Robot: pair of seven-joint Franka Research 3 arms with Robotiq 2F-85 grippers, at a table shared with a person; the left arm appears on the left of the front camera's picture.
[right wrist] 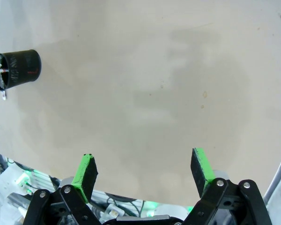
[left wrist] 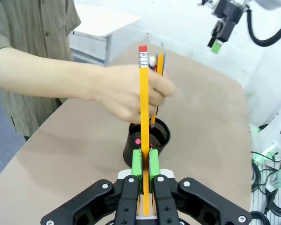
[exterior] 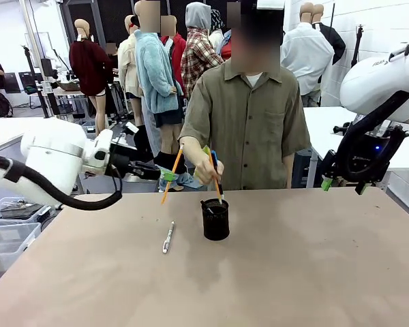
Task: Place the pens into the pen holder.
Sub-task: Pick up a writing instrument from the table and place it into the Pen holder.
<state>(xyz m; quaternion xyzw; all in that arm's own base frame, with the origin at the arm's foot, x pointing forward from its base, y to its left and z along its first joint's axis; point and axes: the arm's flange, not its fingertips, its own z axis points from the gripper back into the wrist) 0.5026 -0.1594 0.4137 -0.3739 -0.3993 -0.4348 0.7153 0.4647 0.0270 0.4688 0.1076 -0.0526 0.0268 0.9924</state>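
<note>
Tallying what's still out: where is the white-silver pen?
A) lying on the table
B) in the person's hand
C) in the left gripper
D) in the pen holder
A: the white-silver pen lies flat on the table, apart from the pen holder, while the left gripper is shut on the yellow pencil.

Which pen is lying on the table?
The white-silver pen with a clip, flat on the table left of the black wire-mesh cup. The orange-yellow pencil is clamped in the left pincer; another is in the person's hand at the cup.
</note>
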